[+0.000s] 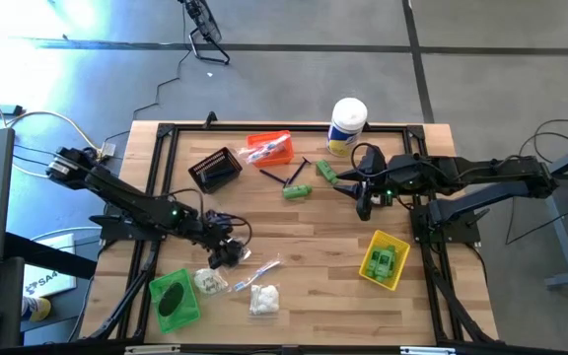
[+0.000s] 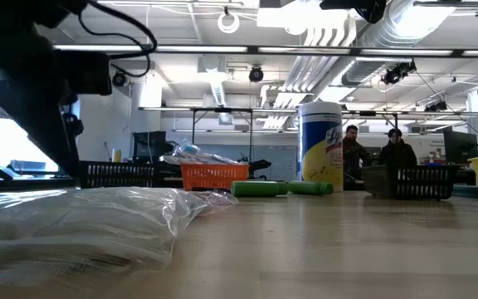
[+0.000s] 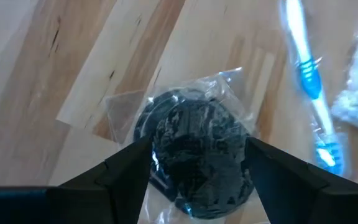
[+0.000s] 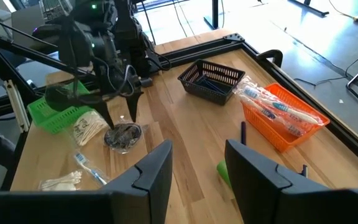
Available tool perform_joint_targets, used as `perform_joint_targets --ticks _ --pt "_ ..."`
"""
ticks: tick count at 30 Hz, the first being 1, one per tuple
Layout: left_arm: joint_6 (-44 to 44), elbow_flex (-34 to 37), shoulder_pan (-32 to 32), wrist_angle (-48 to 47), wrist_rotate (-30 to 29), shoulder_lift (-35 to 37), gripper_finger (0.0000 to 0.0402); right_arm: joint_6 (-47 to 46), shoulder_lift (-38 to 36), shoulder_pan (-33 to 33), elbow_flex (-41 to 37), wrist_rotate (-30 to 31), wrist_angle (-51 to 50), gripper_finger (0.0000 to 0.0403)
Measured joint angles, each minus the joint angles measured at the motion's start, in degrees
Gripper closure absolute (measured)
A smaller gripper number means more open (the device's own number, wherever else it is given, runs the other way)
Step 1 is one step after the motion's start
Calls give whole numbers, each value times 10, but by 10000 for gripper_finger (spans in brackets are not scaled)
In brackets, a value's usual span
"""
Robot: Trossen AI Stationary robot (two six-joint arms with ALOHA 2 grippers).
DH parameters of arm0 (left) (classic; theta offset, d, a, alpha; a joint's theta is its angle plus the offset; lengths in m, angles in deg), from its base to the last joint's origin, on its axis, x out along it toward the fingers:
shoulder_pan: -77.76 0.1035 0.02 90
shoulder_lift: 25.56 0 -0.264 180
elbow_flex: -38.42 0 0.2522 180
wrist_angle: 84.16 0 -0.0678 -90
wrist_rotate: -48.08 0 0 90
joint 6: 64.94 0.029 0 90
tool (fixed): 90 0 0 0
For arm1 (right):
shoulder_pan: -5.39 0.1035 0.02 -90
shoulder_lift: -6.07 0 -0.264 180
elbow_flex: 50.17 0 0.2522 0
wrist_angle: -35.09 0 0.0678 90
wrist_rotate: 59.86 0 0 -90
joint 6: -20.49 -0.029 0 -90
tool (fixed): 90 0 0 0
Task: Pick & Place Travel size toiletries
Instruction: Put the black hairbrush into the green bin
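Step in hand: we straddle the dark bundle for pickup.

Nearest the front edge, our left pincer hangs spread over the bundle, a black coil in clear wrap lying on the desk beside the green bin; next we judge it must lower and close. Farther back, the right pincer hovers half spread and empty near a green bottle.

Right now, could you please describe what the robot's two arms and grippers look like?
Both arms are dark, jointed and slim, each showing a small green light. The left gripper and right gripper each have two black, flat, tapering fingers. Black cables loop along the left arm.
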Motion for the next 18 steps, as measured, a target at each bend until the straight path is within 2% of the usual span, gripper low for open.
perform_joint_targets --ticks 12,18 --pt "-10 -2 0 9 -6 -84 149 0 0 0 0 0 0 262" --pt "-15 -2 0 25 -11 -98 149 0 0 0 0 0 0 262"
